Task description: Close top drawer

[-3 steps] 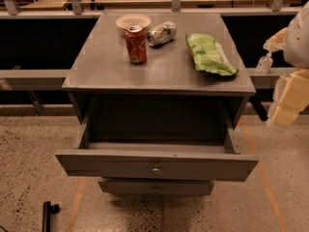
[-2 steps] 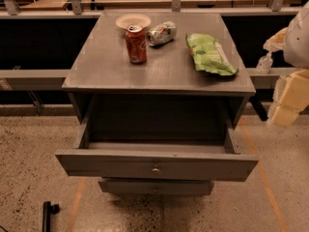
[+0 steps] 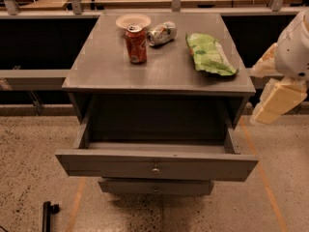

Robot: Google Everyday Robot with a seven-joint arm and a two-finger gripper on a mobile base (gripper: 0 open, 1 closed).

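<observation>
Closest, low on the left, a small black bar-shaped thing (image 3: 46, 217) lies on the speckled floor. Next comes the wide grey wooden top drawer (image 3: 116, 163). It is pulled far out of the grey wooden cabinet (image 3: 164, 74), and its flat front with the small round metal knob (image 3: 155, 168) faces us. The inside of the drawer looks dark. Just under it, a narrower grey drawer front (image 3: 155, 186) pokes out a little.

Off to the right, the robot's cream-coloured gripper (image 3: 275, 101) hangs from a white arm (image 3: 294, 45). It is beside the cabinet's right edge, up by the top, and it is not touching the drawer. I cannot tell how wide open it is, and it seems to hold nothing.

On the cabinet top a red drink can (image 3: 136, 43) stands up. A green crinkly snack bag (image 3: 209, 53) lies to the right. Farther back, a squashed silver can (image 3: 161, 33) lies on its side beside a round white bowl (image 3: 133, 21).
</observation>
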